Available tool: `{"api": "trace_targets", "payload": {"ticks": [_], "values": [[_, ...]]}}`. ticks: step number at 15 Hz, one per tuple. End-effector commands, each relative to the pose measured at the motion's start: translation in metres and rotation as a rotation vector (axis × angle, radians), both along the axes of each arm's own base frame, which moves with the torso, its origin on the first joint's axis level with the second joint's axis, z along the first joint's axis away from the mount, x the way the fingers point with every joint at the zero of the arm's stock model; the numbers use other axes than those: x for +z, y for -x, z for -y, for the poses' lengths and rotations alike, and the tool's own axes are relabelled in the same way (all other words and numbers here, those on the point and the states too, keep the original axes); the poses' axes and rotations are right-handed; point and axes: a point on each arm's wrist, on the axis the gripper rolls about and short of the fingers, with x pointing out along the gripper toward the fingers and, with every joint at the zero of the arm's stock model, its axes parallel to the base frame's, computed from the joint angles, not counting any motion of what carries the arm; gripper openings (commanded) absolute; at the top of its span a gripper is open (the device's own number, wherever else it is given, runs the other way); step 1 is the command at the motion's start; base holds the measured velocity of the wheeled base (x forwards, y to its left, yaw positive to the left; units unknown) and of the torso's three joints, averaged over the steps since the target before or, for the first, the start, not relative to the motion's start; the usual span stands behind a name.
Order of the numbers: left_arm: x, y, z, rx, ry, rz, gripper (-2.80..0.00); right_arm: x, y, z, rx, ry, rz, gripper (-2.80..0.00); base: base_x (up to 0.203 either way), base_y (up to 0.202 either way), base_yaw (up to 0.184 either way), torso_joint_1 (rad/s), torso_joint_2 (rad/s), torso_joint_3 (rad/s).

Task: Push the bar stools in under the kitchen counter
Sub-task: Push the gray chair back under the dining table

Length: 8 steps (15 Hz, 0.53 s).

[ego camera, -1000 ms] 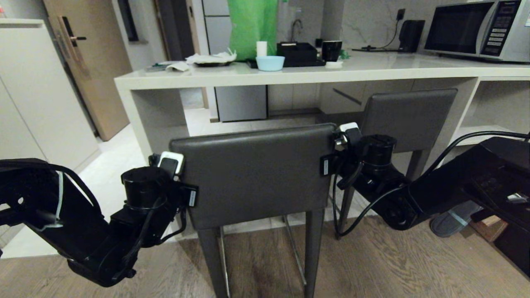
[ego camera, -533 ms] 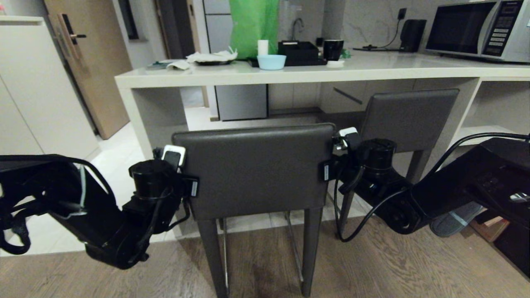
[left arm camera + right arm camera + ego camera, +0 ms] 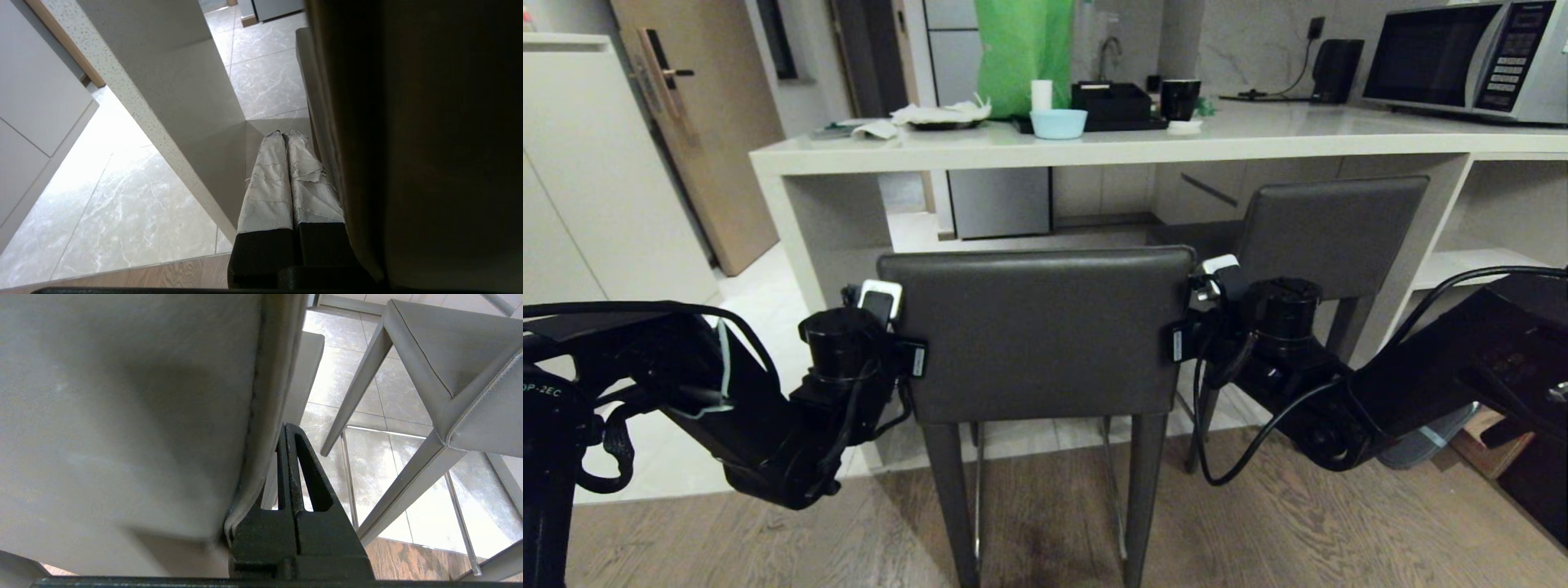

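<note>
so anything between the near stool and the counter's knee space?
Nothing visible. The near stool's front is already in the open knee space of the counter. The second stool stands to its right, apart. Both shut grippers, left and right, flank its backrest.

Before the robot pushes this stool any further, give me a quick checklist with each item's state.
1. Left claw shut, beside the near stool backrest's left edge: ok.
2. Right claw shut at its right edge: ok.
3. Knee space under the kitchen counter open ahead: ok.
4. Near stool under the counter: not ok, only partly in.
5. Gap to the far stool: ok.
6. Leg feet free on the floor: cannot tell.
</note>
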Motion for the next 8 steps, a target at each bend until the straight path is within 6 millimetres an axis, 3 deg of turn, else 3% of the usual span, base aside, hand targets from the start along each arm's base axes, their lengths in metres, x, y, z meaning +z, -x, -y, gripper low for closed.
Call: {"api": "trace_targets", "payload": {"ticks": [1, 8], "values": [[0.008, 0.005, 0.005, -0.015, 0.012, 0.021, -2.8, 0.003, -0.004, -0.008, 0.009, -0.011, 0.024, -2.8, 0.0, 0.0, 0.0, 0.0, 0.0, 0.0], [0.019, 0.012, 0.003, -0.039, 0.037, 0.035, -2.8, 0.013, -0.016, -0.013, -0.003, -0.013, 0.032, -2.8, 0.0, 0.0, 0.0, 0.0, 0.0, 0.0]]}}
